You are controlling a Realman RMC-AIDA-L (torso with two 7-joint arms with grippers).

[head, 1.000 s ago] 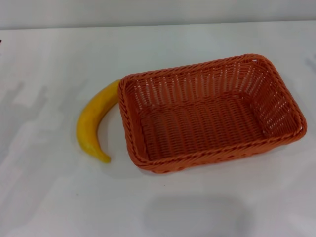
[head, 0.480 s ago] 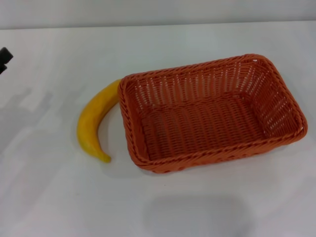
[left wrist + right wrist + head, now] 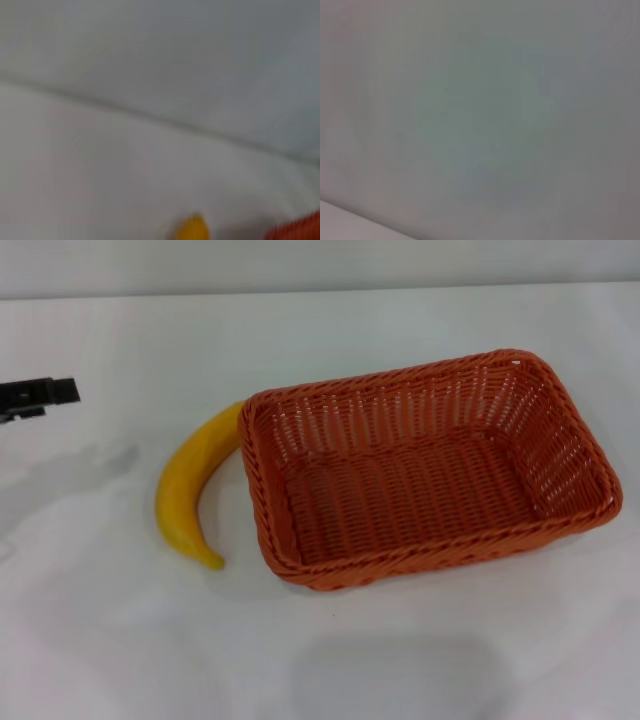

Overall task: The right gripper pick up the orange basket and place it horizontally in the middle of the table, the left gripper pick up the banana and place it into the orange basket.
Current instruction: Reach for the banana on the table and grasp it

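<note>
Left gripper: you see the left gripper (image 3: 40, 393) only as black fingertips poking in at the far-left edge of the head view, above the table (image 3: 120, 640); you cannot tell how far apart its fingers stand, and it holds and touches nothing.
Right gripper: out of sight in every view.
Banana: the banana (image 3: 190, 490) lies on the table left of centre, its far end touching the basket's left rim, its near tip curling back toward the basket.
Orange basket: the orange basket (image 3: 590, 472) sits lengthwise across the middle-right, empty.
Open room: bare white surface lies between your left gripper and the banana, and along the near edge.
</note>
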